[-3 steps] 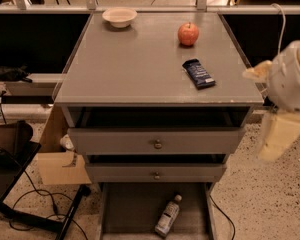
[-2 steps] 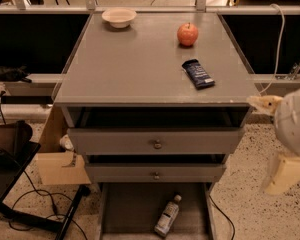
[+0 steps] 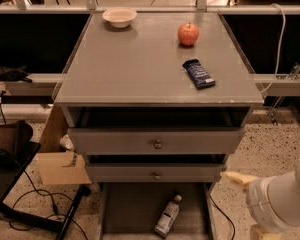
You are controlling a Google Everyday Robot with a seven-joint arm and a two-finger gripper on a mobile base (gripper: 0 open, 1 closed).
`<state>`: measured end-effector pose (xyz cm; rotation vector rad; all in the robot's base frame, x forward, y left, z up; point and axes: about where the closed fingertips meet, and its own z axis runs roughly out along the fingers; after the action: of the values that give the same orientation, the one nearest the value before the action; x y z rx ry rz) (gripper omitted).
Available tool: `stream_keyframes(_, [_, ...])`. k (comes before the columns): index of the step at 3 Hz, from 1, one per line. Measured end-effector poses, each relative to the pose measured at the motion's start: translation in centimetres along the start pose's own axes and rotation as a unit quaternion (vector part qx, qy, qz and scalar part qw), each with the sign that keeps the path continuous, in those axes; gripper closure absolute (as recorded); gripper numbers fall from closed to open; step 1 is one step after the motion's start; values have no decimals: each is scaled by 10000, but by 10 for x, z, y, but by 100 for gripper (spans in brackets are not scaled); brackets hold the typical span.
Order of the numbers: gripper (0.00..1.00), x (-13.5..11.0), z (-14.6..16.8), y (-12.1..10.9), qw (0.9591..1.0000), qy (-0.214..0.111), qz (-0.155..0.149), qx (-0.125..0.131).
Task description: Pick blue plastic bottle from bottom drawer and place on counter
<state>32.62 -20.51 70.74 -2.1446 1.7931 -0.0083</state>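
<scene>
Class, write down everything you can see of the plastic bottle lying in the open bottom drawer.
The blue plastic bottle is small and looks like clear plastic, with a white cap and a pale label round its body. It lies on its side, diagonally, with the cap toward the back right, on the grey floor of the bottom drawer, apart from the side walls. Nothing else touches it. The gripper is off to the right, outside the drawer.

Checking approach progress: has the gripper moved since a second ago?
Yes. The gripper has dropped from beside the right edge of the counter to low right, level with the bottom drawer, right of the blue plastic bottle.
</scene>
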Motion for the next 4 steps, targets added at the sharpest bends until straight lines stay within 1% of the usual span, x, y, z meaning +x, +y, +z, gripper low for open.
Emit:
stream_keyframes(1, [0, 0, 4, 4, 10000, 8, -11, -75])
stream_keyframes(2, [0, -2, 4, 2, 9999, 55, -59, -106])
stream_keyframes(3, [0, -17, 75, 4, 9977, 20, -403, -538])
stream_keyframes(4, [0, -7, 175, 2, 9954, 45, -498, -817])
